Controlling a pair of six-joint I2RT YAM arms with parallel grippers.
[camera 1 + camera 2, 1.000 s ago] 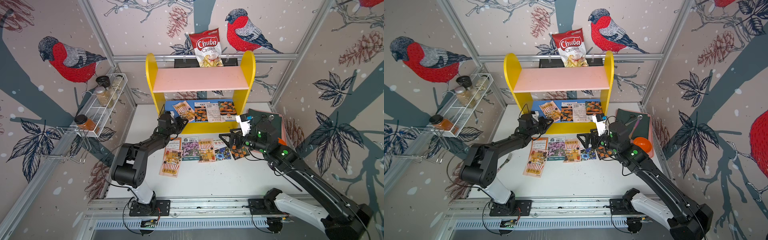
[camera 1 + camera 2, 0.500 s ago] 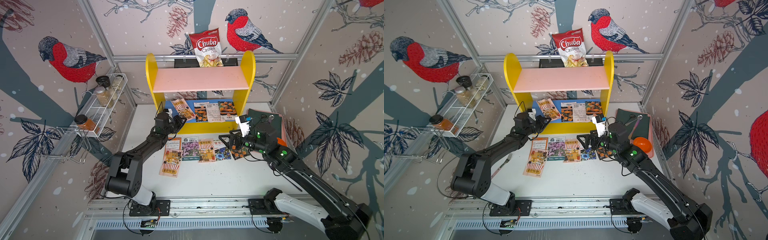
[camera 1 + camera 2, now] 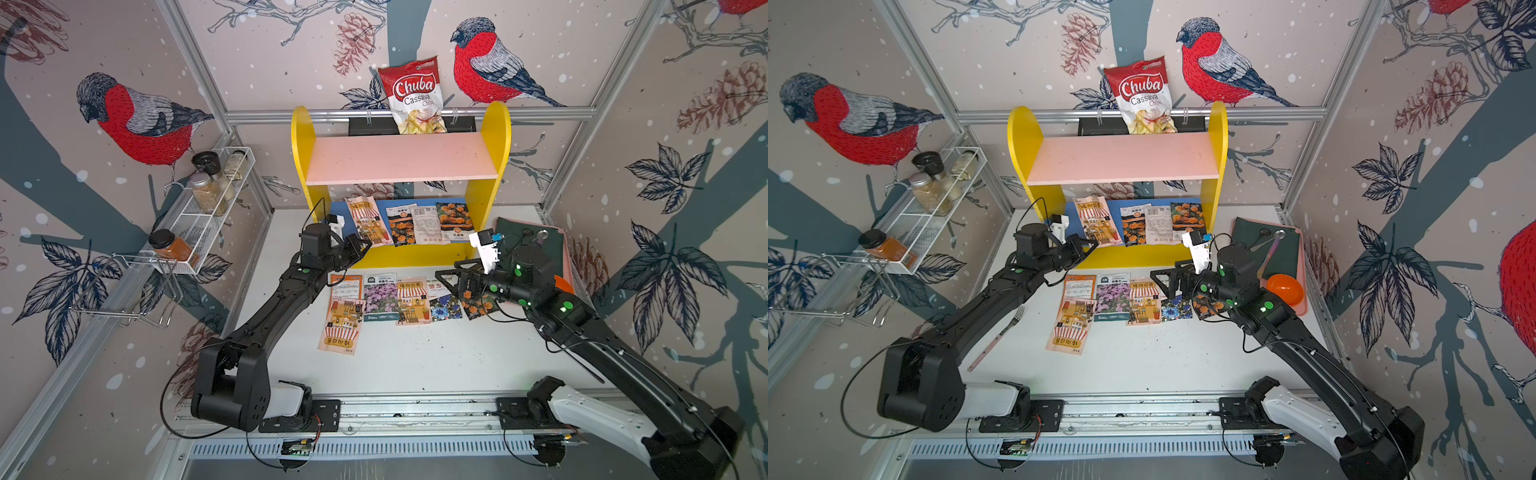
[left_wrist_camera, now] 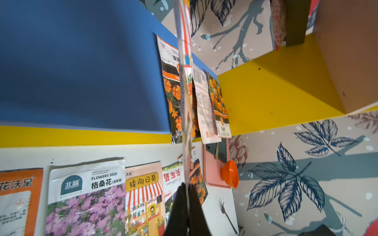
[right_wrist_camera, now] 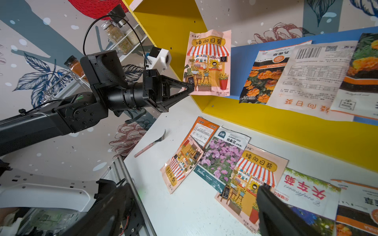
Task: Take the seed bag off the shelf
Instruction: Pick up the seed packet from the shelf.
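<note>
The left jaws pinch the lower corner of one seed bag (image 5: 208,61), held upright at the left end of the blue lower board of the shelf (image 3: 486,166). Three further packets (image 3: 419,224) lie on that board. Six loose packets (image 3: 380,297) lie on the tabletop (image 3: 415,361). The right jaws stand spread above them.

Both top views look down from high over the front rail (image 3: 415,409), facing the back wall (image 3: 270,62), with the whole table (image 3: 415,365) and shelf (image 3: 300,145) in frame. Left wrist camera sits close in at the shelf, bag (image 4: 185,92) edge-on. Right wrist looks across at the left gripper (image 5: 191,88), sharing that bag and shelf.
</note>
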